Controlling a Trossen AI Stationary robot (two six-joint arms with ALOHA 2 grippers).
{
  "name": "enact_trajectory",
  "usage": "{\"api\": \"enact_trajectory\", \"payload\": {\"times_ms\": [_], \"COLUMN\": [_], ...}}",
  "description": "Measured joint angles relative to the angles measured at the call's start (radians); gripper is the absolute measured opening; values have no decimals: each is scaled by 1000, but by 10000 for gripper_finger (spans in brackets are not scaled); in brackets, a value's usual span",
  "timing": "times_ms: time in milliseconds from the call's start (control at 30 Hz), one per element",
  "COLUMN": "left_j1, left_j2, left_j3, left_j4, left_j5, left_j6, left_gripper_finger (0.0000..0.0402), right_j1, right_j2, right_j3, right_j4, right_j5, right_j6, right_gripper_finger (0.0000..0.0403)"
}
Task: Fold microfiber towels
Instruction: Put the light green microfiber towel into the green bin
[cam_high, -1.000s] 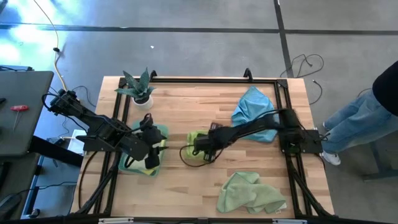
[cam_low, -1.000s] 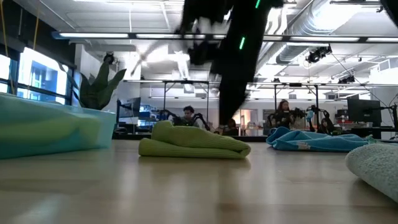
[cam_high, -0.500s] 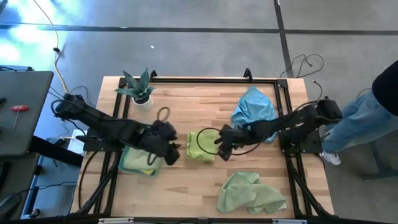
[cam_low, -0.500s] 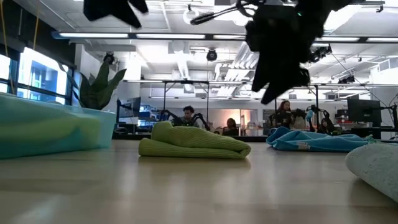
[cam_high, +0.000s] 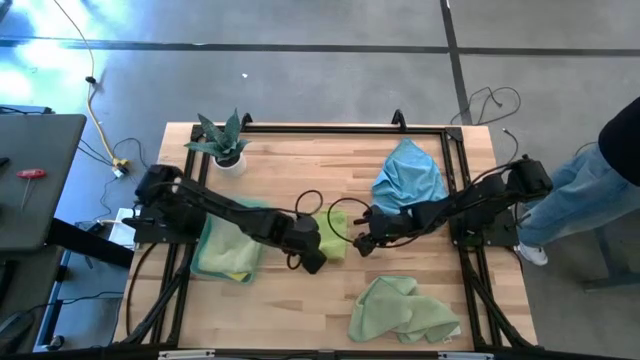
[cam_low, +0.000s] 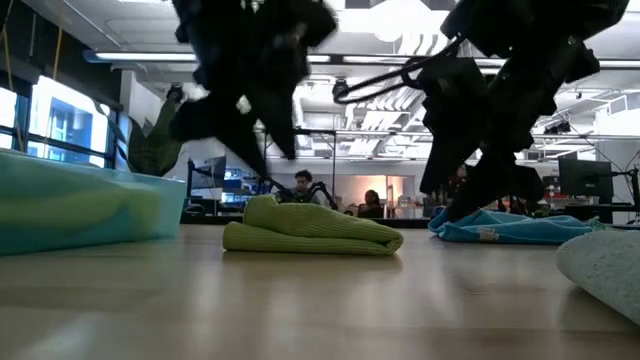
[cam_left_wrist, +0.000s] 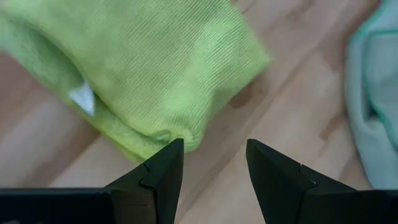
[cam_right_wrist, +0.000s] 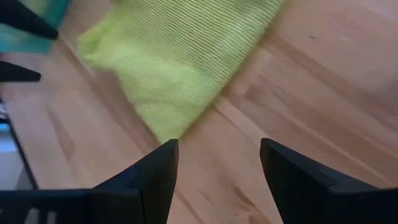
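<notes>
A folded bright yellow-green microfiber towel (cam_high: 333, 240) lies near the middle of the pale wooden surface (cam_high: 300, 175) in the high view, and both arms meet over it. The left end effector (cam_high: 312, 260) hangs at the towel's lower left edge, its fingers spread with nothing between them; in the left wrist view the towel's corner (cam_left_wrist: 149, 68) lies just past the dark fingertips (cam_left_wrist: 163, 168). The right end effector (cam_high: 363, 243) sits just right of the same towel, likewise released and empty, with the towel's edge (cam_right_wrist: 180, 62) ahead of its fingers (cam_right_wrist: 158, 171).

At the left of the frame lies a see-through teal bin with pale green and yellow towels in it. A crumpled sky-blue towel (cam_high: 408, 178) lies at the upper right of the surface, and a rumpled pale green towel (cam_high: 400, 310) at the lower right. A small spiky green potted plant (cam_high: 224, 142) stands at the upper left corner. A person in jeans (cam_high: 590, 185) stands at the right edge.
</notes>
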Motion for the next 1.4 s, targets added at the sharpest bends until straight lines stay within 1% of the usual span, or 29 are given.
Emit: {"api": "enact_trajectory", "payload": {"times_ms": [67,133,200,267,333,467,700,800,1000,1133,1233,1300,1400], "left_j1": [0,-1,-5,-12,-20,-33,-36,-36,-36,-56,-85,-97,-98], "left_j2": [17,38,36,36,33,31,31,31,31,30,25,-10,-93], "left_j3": [-6,-1,-11,-9,-9,-10,-8,14,75,114,114,89,34], "left_j4": [-46,-11,-39,-27,-60,-87,-50,-48,-50,-108,-223,-289,-290], "left_j5": [-4,-16,-17,-23,-24,-21,-8,3,30,29,1,-21,-98], "left_j6": [-59,-115,-138,-157,-163,-162,-150,-116,20,84,86,102,205], "left_gripper_finger": [165,165,165,165,165,165,165,165,165,165,165,165,165], "right_j1": [0,0,0,0,0,0,0,0,0,0,0,0,0], "right_j2": [1,1,4,5,9,21,26,26,26,26,26,26,26], "right_j3": [-11,-22,-33,-46,-57,-63,-65,-65,-65,-65,-65,-65,-65], "right_j4": [24,51,85,133,166,164,136,136,138,138,139,138,136], "right_j5": [1,3,7,10,9,23,53,52,51,51,50,50,50], "right_j6": [17,19,19,19,21,23,10,18,18,18,18,18,18], "right_gripper_finger": [220,220,220,220,220,220,220,220,220,220,220,220,220]}}
